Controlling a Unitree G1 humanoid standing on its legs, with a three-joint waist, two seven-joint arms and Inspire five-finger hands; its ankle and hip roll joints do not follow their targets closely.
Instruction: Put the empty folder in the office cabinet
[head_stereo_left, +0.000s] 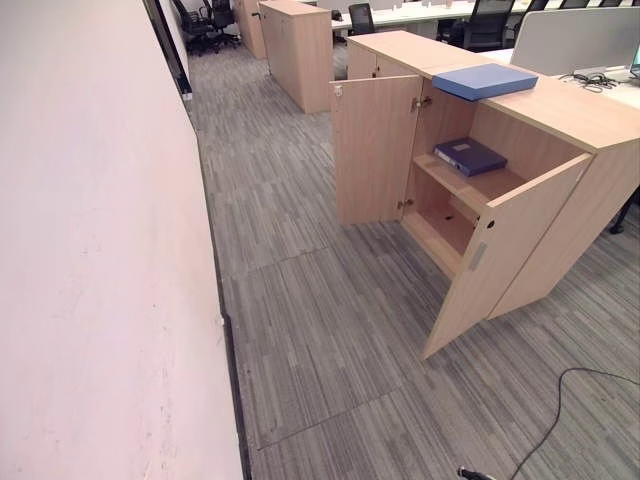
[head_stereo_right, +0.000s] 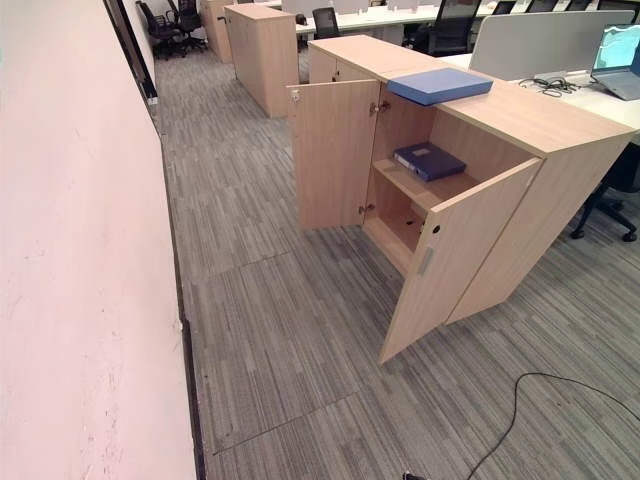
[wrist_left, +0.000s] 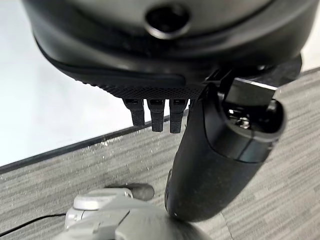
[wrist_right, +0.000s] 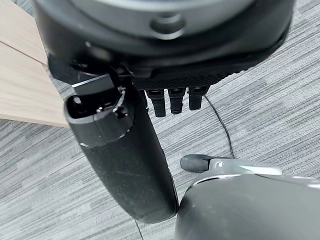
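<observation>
Nearest, the left hand (wrist_left: 220, 150) is seen from its own wrist, hanging above the grey carpet (head_stereo_left: 320, 330) beside a pale wall (head_stereo_left: 90, 250); its fingers (wrist_left: 156, 115) are held straight and relaxed, the thumb stands apart, and nothing is carried. The right hand (wrist_right: 125, 160) is seen likewise over the carpet, with a wooden panel close by; its fingers (wrist_right: 177, 102) are also straight and slack around nothing. Both hands are judged to be idle because the work lies well ahead of them.

Further on, the office cabinet (head_stereo_left: 560, 120) is stood with both doors swung wide: the near door (head_stereo_left: 500, 250) is angled outward across the carpet, and the far door (head_stereo_left: 375, 150) is opened toward the wall. The opening is thus left free for loading. On the upper shelf (head_stereo_left: 470, 185) a dark blue binder (head_stereo_left: 470, 155) is laid flat.

The light blue folder (head_stereo_left: 485, 80), taken to be the empty one, is laid flat on the cabinet's top, just above the open compartment and slightly overhanging its front edge. It is judged not yet put away; an approach would be needed before it could be lifted and slid inside.

Beyond, a second cabinet (head_stereo_left: 300, 50) and office chairs (head_stereo_left: 205, 25) are seen.
</observation>
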